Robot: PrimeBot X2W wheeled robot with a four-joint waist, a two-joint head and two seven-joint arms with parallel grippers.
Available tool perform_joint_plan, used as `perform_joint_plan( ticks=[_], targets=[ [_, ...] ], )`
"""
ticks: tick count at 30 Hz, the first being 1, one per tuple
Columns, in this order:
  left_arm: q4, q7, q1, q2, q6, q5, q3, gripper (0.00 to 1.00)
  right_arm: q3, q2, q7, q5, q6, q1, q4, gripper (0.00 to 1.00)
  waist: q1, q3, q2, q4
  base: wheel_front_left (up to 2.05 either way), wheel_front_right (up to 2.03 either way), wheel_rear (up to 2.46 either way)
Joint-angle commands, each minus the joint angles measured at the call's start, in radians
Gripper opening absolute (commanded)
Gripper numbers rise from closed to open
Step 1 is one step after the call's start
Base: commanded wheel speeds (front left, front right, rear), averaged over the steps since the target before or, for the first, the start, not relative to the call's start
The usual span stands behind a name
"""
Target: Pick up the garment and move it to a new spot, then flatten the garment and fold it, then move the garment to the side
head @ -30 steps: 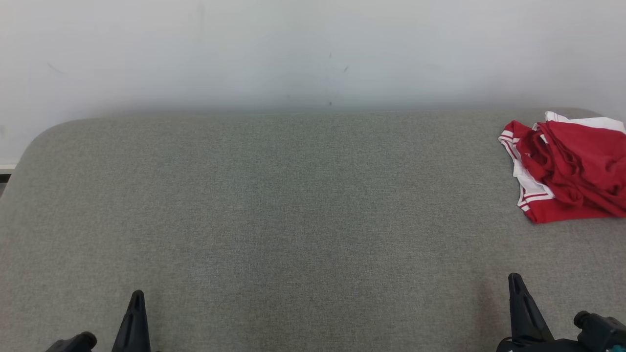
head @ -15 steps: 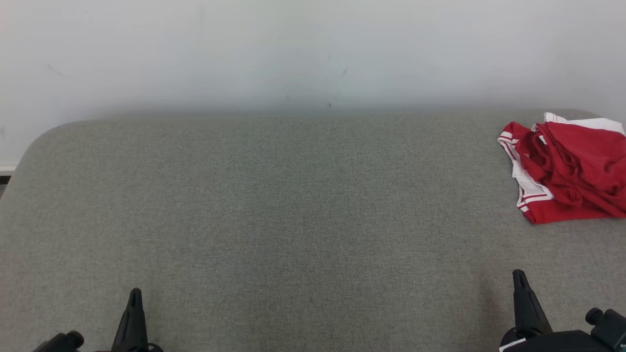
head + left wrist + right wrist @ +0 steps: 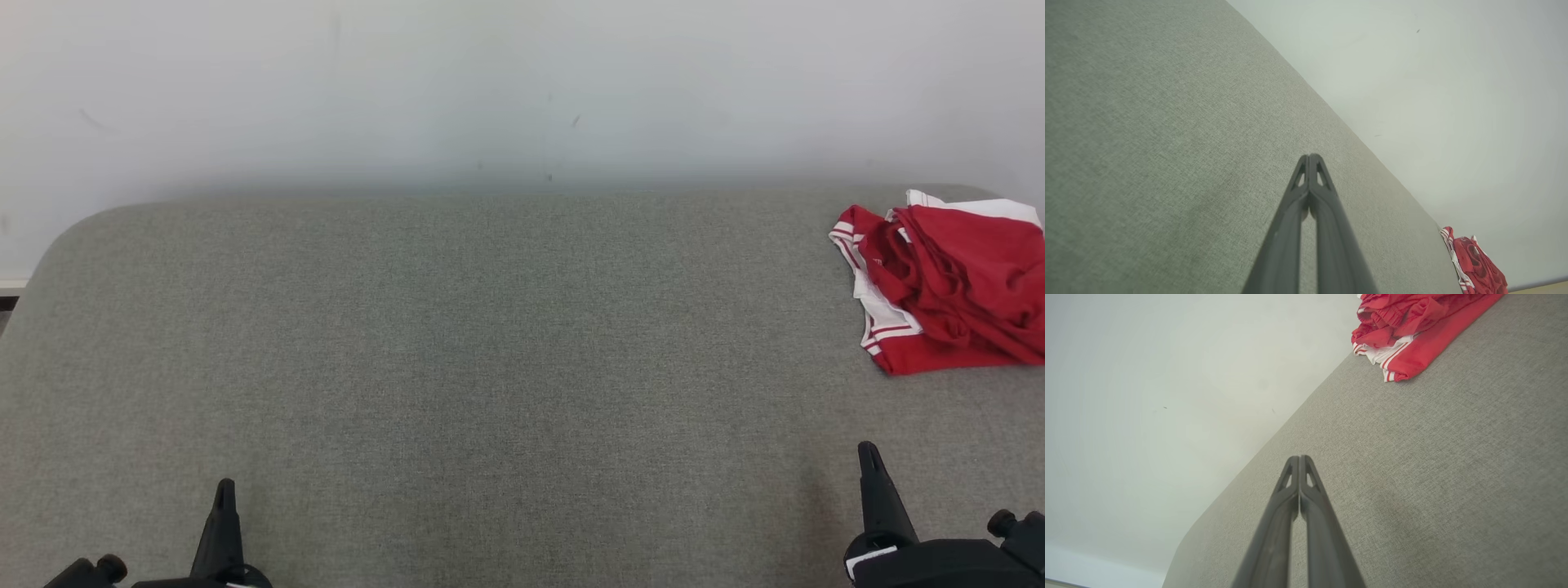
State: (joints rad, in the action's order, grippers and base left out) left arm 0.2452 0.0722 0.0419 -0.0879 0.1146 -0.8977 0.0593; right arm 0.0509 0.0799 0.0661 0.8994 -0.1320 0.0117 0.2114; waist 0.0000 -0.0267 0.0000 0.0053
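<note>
A red garment [image 3: 951, 282] with white striped trim lies bunched at the far right of the grey fabric surface [image 3: 490, 343], cut by the head view's right edge. It also shows small in the left wrist view, garment [image 3: 1474, 265], and at the top of the right wrist view, garment [image 3: 1408, 326]. My left gripper [image 3: 224, 488] is at the lower left, shut and empty, its fingertips [image 3: 1314, 161] pressed together. My right gripper [image 3: 867, 451] sits at the lower right, shut and empty, fingertips [image 3: 1305, 463] touching, well short of the garment.
A pale wall [image 3: 522, 82] runs behind the surface. The surface's rounded far-left corner [image 3: 73, 224] drops off to a strip of floor.
Both grippers have shifted slightly up from the bottom edge of the head view; the right fingertip has crept a little to the right. The garment has not moved.
</note>
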Motion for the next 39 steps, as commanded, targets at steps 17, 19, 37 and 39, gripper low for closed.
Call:
perform_joint_plan(
  ticks=[17, 19, 37, 39],
  targets=[
    [-0.009, -0.056, 0.037, 0.01, 0.009, -0.217, 0.02, 0.0, 0.02, -0.007, -0.052, 0.219, 0.001, 0.042, 0.002, 0.0, 0.0, 0.005, 0.0, -0.001, 0.0, 0.0, 0.0],
    [-0.008, -0.061, 0.04, 0.011, 0.01, -0.238, 0.022, 0.0, 0.021, -0.007, -0.057, 0.238, 0.001, 0.045, 0.004, 0.0, 0.0, 0.006, 0.0, -0.001, 0.0, 0.0, 0.0],
    [-0.006, -0.107, 0.051, 0.021, 0.012, -0.405, 0.034, 0.0, 0.035, -0.014, -0.101, 0.409, 0.001, 0.065, 0.014, 0.0, 0.0, 0.011, 0.0, -0.002, 0.0, 0.0, 0.0],
    [-0.005, -0.11, 0.052, 0.022, 0.012, -0.424, 0.035, 0.0, 0.036, -0.015, -0.104, 0.425, 0.002, 0.067, 0.015, 0.0, 0.0, 0.012, 0.0, -0.003, 0.0, 0.0, 0.0]
  ],
)
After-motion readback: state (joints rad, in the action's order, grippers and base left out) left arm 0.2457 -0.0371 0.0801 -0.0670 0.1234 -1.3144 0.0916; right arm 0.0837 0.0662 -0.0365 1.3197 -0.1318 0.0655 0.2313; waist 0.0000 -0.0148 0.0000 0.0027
